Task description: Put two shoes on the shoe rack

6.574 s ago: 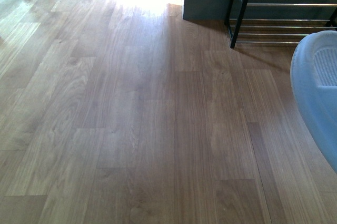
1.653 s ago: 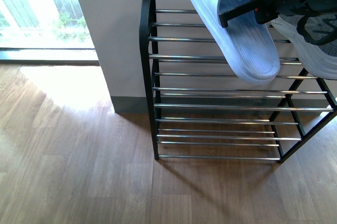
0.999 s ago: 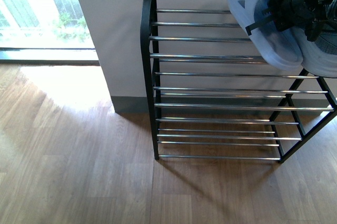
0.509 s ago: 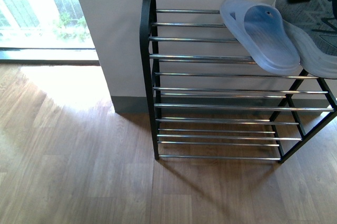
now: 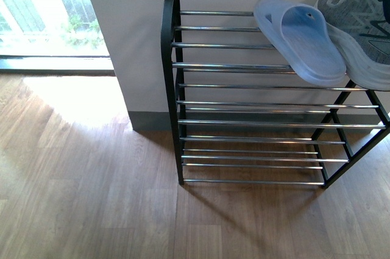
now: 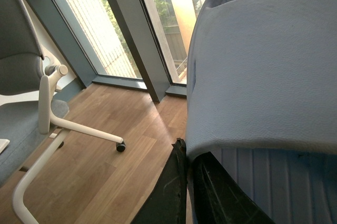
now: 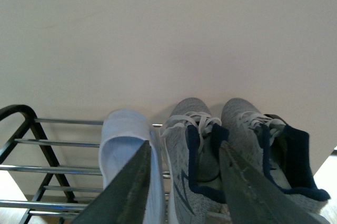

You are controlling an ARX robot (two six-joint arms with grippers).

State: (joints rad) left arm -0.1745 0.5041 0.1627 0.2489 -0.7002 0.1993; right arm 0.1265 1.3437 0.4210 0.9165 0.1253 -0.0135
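Note:
The shoe rack stands against the wall. One pale blue slide lies on its top shelf beside a grey sneaker. Neither gripper shows in the front view. In the right wrist view my right gripper is open and empty, hovering before the top shelf, which holds the slide and two grey sneakers. In the left wrist view my left gripper is shut on the edge of a second pale blue slide, held up away from the rack.
A bright window is left of the rack, with wood floor in front. The left wrist view shows tall windows and a grey office chair on a white wheeled base.
An arm carried a pale blue slide onto the rack's top shelf, laid it beside the grey sneaker, let go and drew back out of the front view.

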